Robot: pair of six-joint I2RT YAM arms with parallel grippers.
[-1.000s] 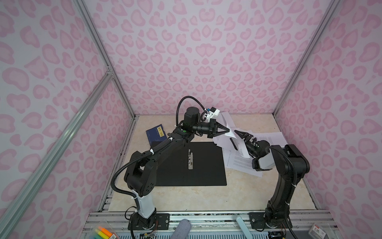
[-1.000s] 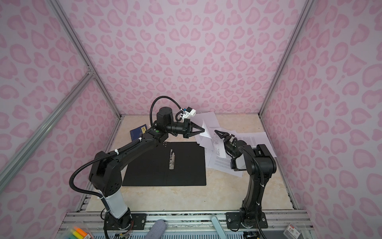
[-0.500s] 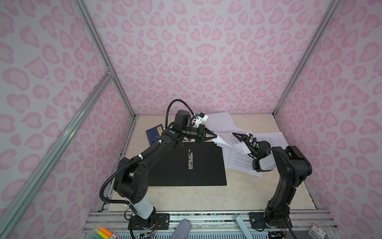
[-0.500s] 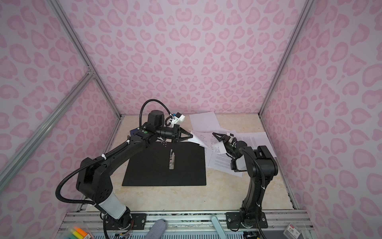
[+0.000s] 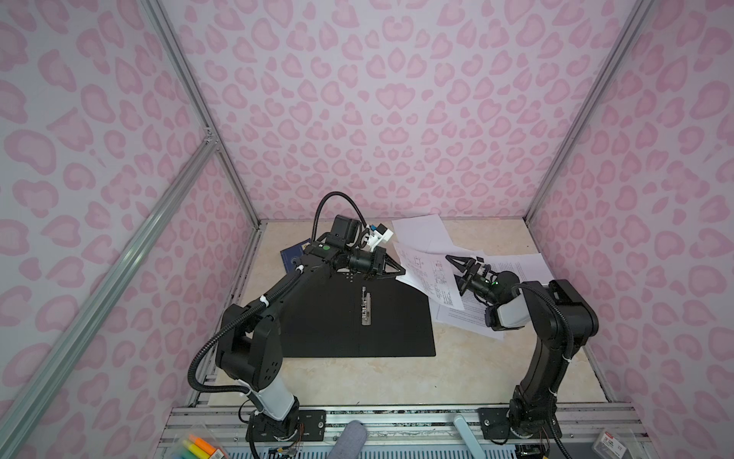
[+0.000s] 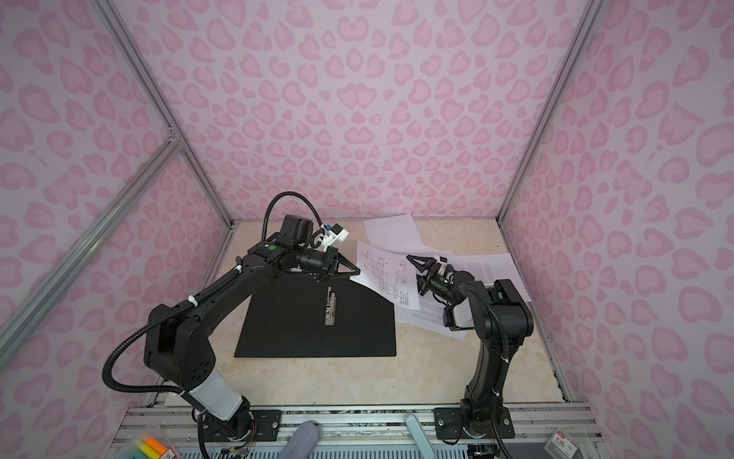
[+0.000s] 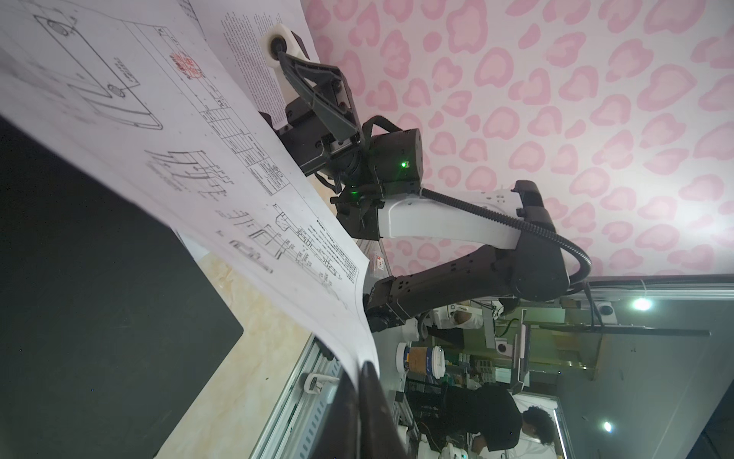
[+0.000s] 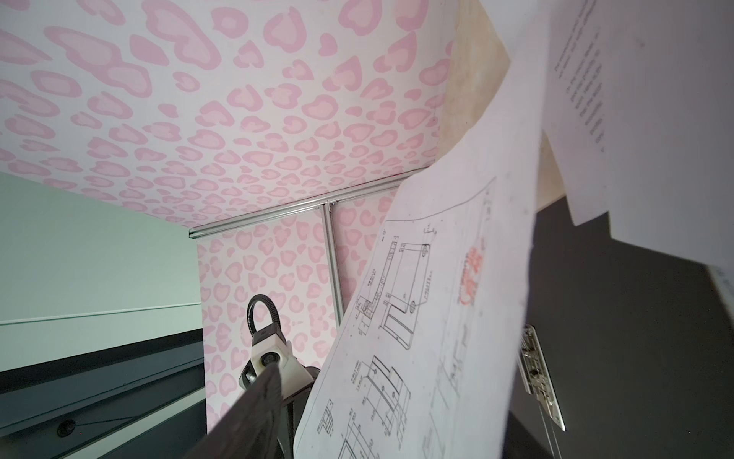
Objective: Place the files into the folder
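Folder: the folder (image 5: 337, 334) lies open on the table (image 5: 397, 377), black inside up. Its metal clip (image 5: 366, 306) is bare and no sheet is in it yet.
Right gripper: the right gripper (image 5: 456, 274) stands just right of the folder's far right corner. Its jaws are now wider apart than a moment ago and seem to pinch nothing.
Left gripper: the left gripper (image 5: 402, 273) is closed on a corner of the drawing sheet (image 5: 429, 274) and has drawn back to the folder's far edge.
Change: the sheet now reaches over the folder's far right corner, partly lifted.
Meaning: I judge the left arm alone carries it now, and it must still be pulled toward the clip.
Files: the other files (image 5: 468, 318) lie right of the folder.
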